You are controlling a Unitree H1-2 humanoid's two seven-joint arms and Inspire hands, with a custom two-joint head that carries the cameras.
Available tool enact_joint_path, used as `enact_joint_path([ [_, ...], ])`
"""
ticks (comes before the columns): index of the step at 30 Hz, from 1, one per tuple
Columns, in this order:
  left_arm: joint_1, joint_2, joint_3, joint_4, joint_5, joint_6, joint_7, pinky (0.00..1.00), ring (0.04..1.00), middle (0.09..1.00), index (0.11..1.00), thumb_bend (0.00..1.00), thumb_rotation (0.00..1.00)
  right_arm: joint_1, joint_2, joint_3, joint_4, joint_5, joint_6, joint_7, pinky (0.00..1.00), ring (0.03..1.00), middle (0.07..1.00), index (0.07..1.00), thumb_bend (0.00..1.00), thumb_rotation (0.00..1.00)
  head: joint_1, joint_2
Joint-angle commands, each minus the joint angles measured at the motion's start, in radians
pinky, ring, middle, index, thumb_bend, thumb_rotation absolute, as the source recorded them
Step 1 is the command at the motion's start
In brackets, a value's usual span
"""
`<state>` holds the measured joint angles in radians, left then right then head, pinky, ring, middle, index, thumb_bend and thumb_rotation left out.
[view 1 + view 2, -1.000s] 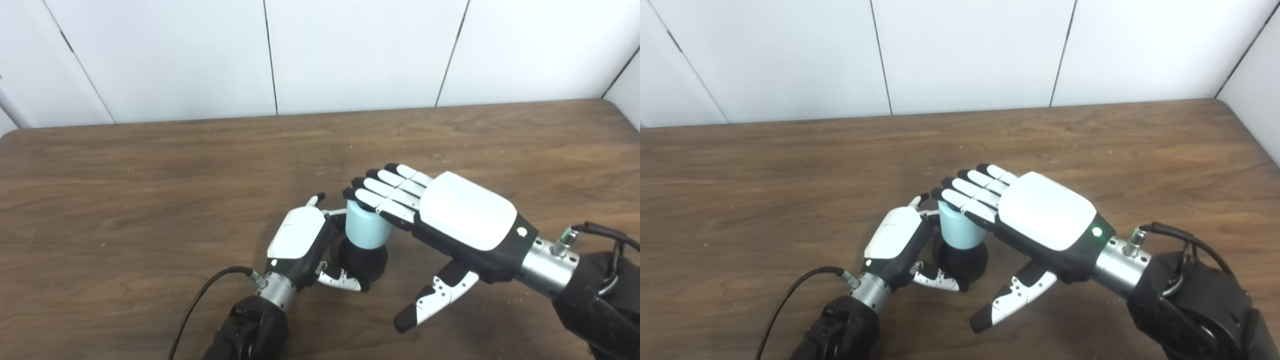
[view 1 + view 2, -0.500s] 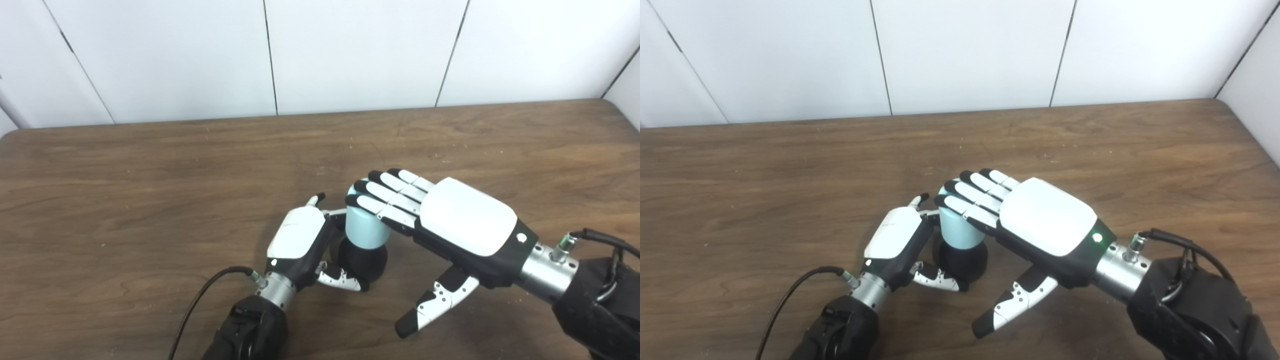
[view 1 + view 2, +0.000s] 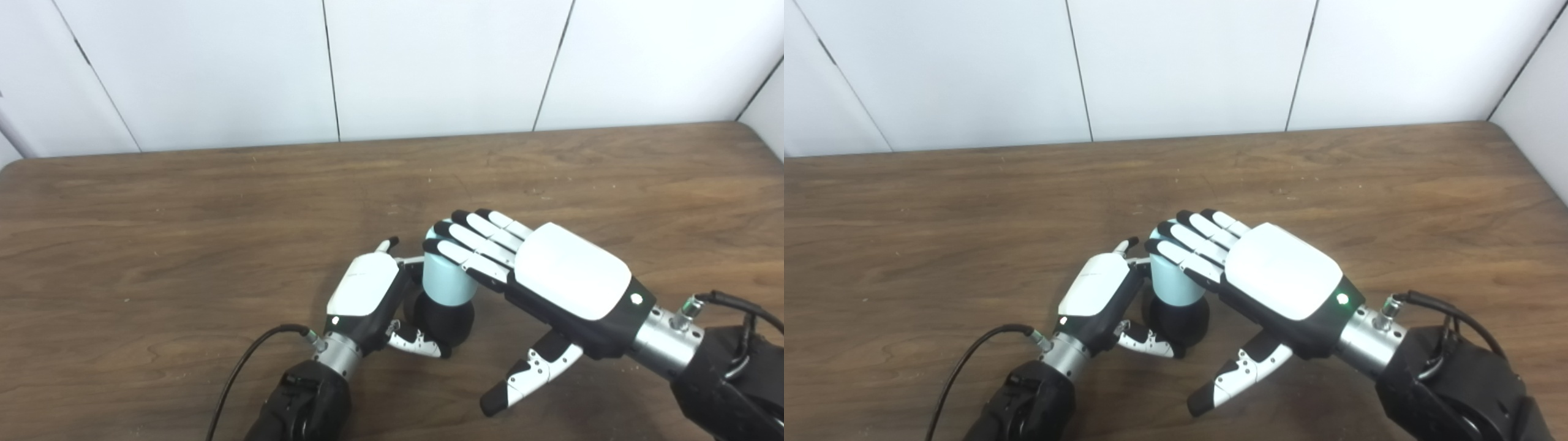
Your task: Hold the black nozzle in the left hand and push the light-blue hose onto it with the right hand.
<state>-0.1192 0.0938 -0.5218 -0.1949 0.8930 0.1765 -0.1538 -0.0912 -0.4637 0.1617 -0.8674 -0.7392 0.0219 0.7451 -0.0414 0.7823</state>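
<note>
The black nozzle [image 3: 444,321] stands upright on the brown table [image 3: 184,233]. The light-blue hose [image 3: 445,280], a short cylinder, sits upright on top of it. My left hand [image 3: 367,294] is wrapped around the nozzle from the left, thumb curled in front of its base. My right hand [image 3: 551,275] lies flat, palm down, with straight fingers [image 3: 465,239] resting on the hose's top end. Its thumb hangs free below, holding nothing. The joint between hose and nozzle is in plain view.
A black cable [image 3: 245,367] runs from the left wrist to the bottom edge. White wall panels [image 3: 429,61] stand behind the table's far edge. The table's right corner [image 3: 1507,135] meets a side wall.
The right hand has sunk a little, its fingers staying on top of the hose. The left hand, hose and nozzle have not visibly moved.
</note>
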Motion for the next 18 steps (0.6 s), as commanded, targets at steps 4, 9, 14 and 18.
enact_joint_path([
  [4,0.020,0.027,-0.004,0.017,0.034,0.031,-0.050,1.00,0.645,0.448,0.509,0.52,0.00,0.041,-0.016,0.025,0.037,0.002,-0.025,0.009,1.00,1.000,1.000,0.967,0.72,1.00,-0.003,0.003],
  [9,0.019,0.026,-0.003,0.014,0.034,0.031,-0.053,1.00,0.646,0.447,0.511,0.52,0.00,0.043,-0.031,0.028,0.047,0.037,-0.010,0.009,1.00,1.000,1.000,0.968,0.71,1.00,-0.005,0.006],
  [14,0.020,0.025,-0.003,0.014,0.033,0.030,-0.054,1.00,0.646,0.446,0.511,0.52,0.00,0.049,-0.031,0.040,0.054,0.054,0.000,0.013,1.00,1.000,1.000,0.968,0.70,1.00,-0.002,0.009],
  [18,0.021,0.028,-0.003,0.014,0.031,0.027,-0.052,1.00,0.647,0.449,0.510,0.52,0.00,0.049,-0.035,0.045,0.058,0.059,0.009,0.017,1.00,1.000,0.999,0.969,0.70,1.00,-0.003,0.010],
])
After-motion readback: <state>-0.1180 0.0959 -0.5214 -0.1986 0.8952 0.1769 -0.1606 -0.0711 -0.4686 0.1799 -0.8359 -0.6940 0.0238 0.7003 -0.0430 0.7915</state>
